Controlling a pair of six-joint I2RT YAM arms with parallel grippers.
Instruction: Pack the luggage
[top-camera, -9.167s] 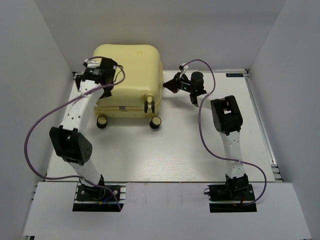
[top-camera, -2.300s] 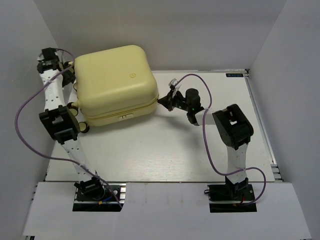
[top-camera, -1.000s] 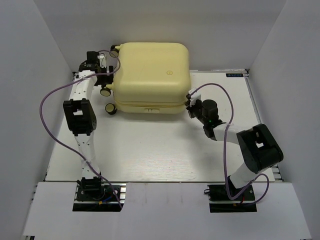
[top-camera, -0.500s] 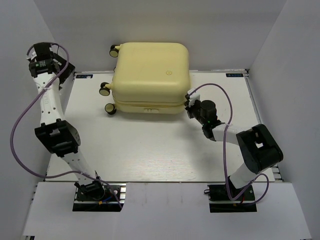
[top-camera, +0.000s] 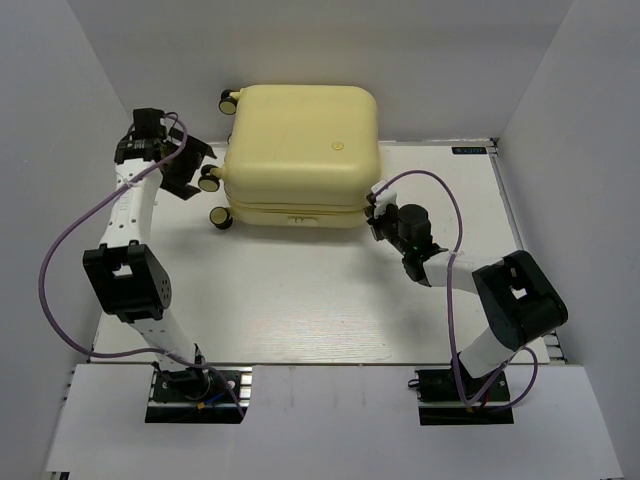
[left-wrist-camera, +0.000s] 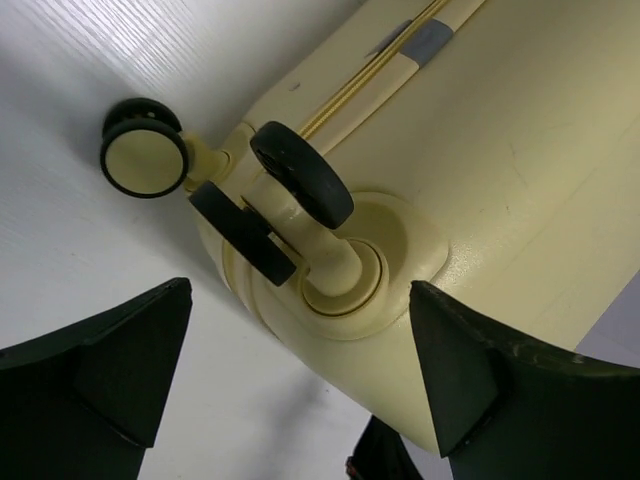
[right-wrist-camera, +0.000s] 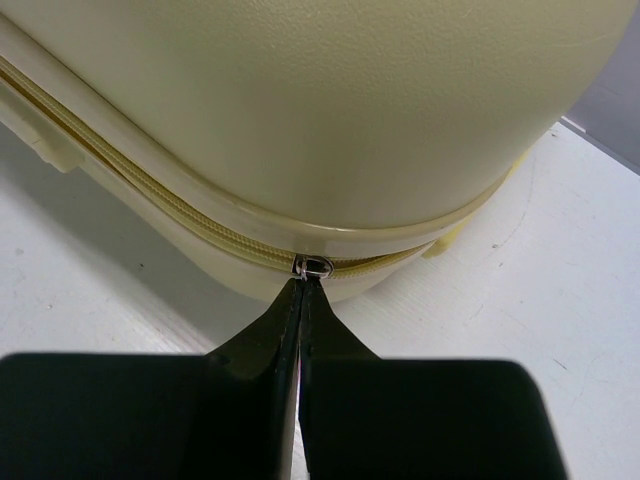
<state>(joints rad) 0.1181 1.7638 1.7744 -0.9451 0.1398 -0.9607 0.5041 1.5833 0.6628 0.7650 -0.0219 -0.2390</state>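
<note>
Where the left gripper (left-wrist-camera: 300, 290) hung: at the table's (top-camera: 300, 300) far left, fingers (left-wrist-camera: 110, 370) spread wide to either side of the wheels (left-wrist-camera: 300, 185), touching nothing.
Wheels: stuck out of the luggage's left end. They looked free to roll, so a poor place to brace; the shell beside them seemed the better spot.
Luggage (top-camera: 300, 140): lay flat and shut at the far middle of the table, the zip (right-wrist-camera: 150, 185) running round its side.
Pull (right-wrist-camera: 313, 266): sat on the zip at the near right corner.
Right gripper (right-wrist-camera: 302, 288): fingers pressed together, tips right at the pull. Whether a tab was pinched between them could not be told.
Step, as judged: unzipping. The draw should follow the zip round the curved corner, low and steady, never outward. Otherwise the tips might slip off, or the luggage might slide.
</note>
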